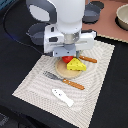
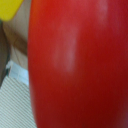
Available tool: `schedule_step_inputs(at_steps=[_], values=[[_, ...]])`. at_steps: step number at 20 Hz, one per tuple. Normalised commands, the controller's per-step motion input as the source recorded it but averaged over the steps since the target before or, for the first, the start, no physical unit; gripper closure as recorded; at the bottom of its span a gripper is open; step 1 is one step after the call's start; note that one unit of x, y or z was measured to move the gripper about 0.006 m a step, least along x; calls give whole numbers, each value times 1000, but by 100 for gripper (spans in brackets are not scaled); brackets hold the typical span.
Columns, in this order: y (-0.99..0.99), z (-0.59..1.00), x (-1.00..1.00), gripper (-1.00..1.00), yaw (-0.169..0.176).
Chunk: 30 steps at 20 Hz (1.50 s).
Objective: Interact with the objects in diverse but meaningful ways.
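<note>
No readable writing was seen. A striped placemat (image 1: pixel 35 82) carried a round board (image 1: pixel 64 71) with the red tomato (image 1: pixel 67 59) and yellow cheese wedge (image 1: pixel 76 64), tomato directly under the gripper (image 1: pixel 66 54), not gripped. A fork (image 1: pixel 62 80) and white fish shape (image 1: pixel 62 97) lay nearer.

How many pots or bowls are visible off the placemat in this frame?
3. A grey pot sits behind the arm on the exterior view's left, a dark pot at the top, and a tan bowl at the top right edge. The arm may hide others.
</note>
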Motion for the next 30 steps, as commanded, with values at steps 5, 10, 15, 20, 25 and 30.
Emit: schedule_step_inputs(at_steps=[5,10,15,20,25,30], values=[[0,-32,266,100,-42],[0,0,255,100,-39],[-27,0,94,100,-18],[-37,219,-31,100,6],[-82,166,-167,100,57],[-168,-55,-244,100,51]])
